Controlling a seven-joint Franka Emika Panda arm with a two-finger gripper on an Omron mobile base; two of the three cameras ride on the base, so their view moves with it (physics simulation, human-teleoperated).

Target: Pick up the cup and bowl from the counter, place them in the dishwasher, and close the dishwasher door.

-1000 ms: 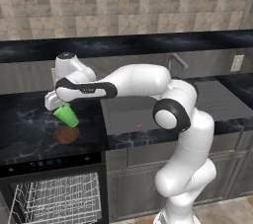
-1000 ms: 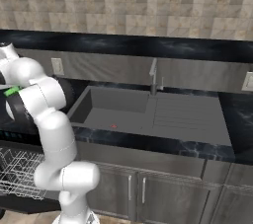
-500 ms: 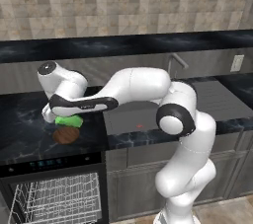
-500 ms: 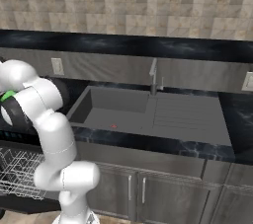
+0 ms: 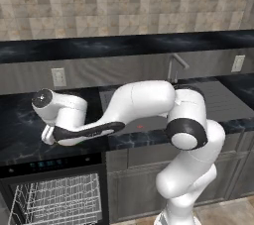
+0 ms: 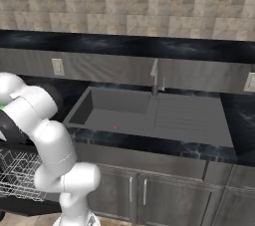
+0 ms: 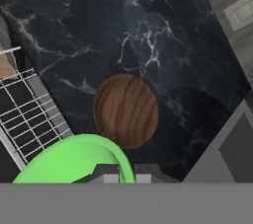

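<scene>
The green cup [image 7: 74, 161] sits low in the hand view, its rim pinched between my gripper's [image 7: 127, 174] two tips; the gripper is shut on it. Below and beyond it the brown wooden bowl [image 7: 126, 109] rests upright on the black marble counter [image 7: 148, 30]. The dishwasher's white wire rack [image 7: 29, 114] shows past the counter edge. In the left base view my gripper [image 5: 47, 135] hangs at the counter's [image 5: 15, 125] front edge above the open dishwasher [image 5: 54, 201]; the arm hides the cup and bowl there. A green sliver of the cup [image 6: 1, 105] peeks out behind the arm in the right base view.
The grey sink basin [image 6: 144, 115] with its faucet [image 6: 155, 75] lies to the right of the dishwasher. A wall outlet [image 5: 58, 77] sits on the backsplash. Grey cabinets [image 6: 149, 190] run under the sink.
The arm has swung left and down toward the counter's front edge, carrying the cup. The cup and bowl, seen earlier in the left base view, are now hidden by the arm.
</scene>
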